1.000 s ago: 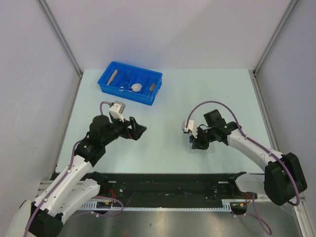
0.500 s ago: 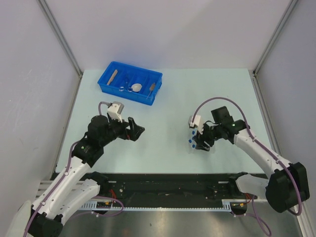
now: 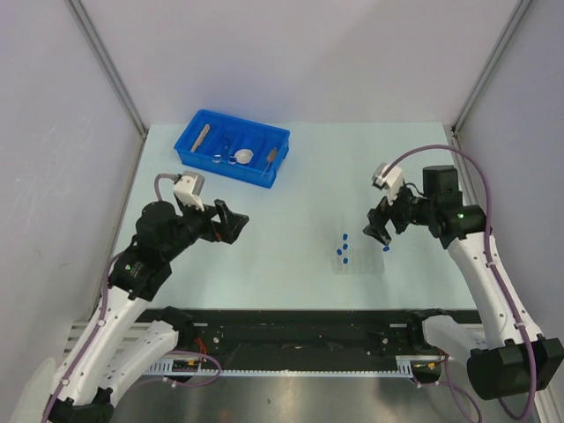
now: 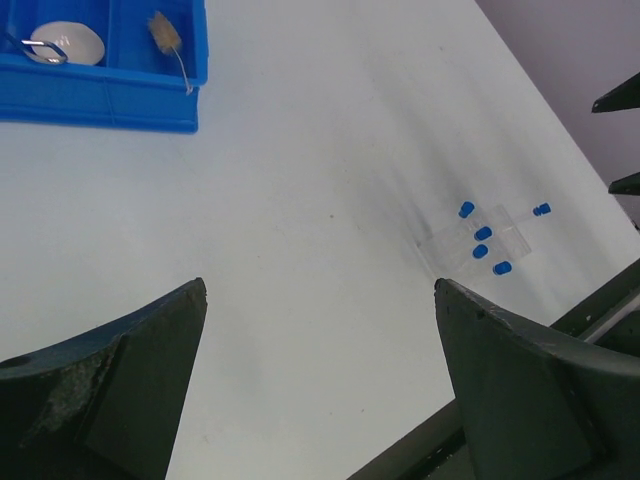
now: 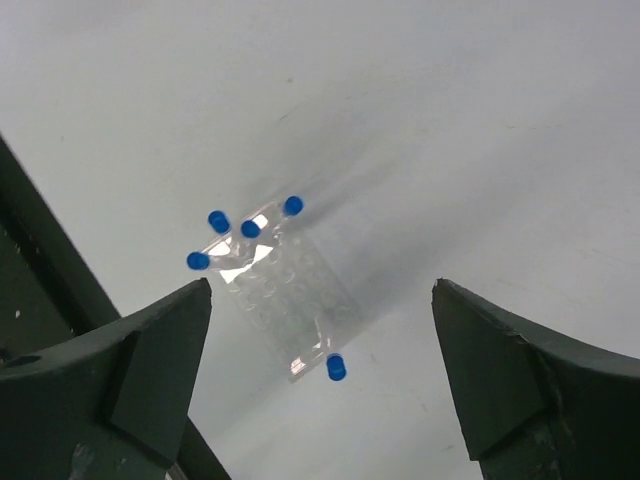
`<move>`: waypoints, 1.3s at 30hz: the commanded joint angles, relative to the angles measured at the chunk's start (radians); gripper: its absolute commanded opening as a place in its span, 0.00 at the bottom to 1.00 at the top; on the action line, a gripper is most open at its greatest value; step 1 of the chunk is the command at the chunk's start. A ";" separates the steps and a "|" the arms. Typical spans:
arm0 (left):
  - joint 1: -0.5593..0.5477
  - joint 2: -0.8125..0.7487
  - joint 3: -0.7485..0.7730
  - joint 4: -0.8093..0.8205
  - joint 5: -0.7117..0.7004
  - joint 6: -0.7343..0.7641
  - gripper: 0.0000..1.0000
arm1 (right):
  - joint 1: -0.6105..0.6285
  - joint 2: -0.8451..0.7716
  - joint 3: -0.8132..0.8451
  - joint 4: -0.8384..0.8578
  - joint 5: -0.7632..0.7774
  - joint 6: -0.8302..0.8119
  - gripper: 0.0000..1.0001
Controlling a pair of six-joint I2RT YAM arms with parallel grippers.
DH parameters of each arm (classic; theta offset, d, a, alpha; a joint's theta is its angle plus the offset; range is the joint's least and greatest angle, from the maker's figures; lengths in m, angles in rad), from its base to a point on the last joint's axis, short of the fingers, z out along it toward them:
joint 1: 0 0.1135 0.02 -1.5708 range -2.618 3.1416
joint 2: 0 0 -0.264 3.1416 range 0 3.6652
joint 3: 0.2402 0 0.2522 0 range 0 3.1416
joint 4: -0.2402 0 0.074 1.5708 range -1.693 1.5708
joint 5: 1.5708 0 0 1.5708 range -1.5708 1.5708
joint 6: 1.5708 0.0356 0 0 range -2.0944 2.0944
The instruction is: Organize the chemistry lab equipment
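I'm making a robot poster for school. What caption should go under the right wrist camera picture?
Open right gripper hovers above a clear plastic tube rack with small blue-capped tubes.

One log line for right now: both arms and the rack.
left gripper open, empty, over table | right gripper open, empty, off clear tube rack | rack on table with blue-capped tubes

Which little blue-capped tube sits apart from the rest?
The blue-capped tube alone at one end of the clear rack; the other four cluster at the opposite end.
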 commanded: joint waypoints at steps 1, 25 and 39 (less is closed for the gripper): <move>0.021 -0.044 0.099 -0.061 -0.046 0.023 1.00 | -0.082 -0.027 0.123 0.091 0.044 0.180 0.98; 0.030 -0.265 0.243 -0.289 -0.288 0.083 1.00 | -0.291 -0.042 0.269 0.294 0.354 0.718 1.00; 0.030 -0.336 0.231 -0.323 -0.354 0.084 1.00 | -0.298 -0.068 0.269 0.279 0.348 0.700 1.00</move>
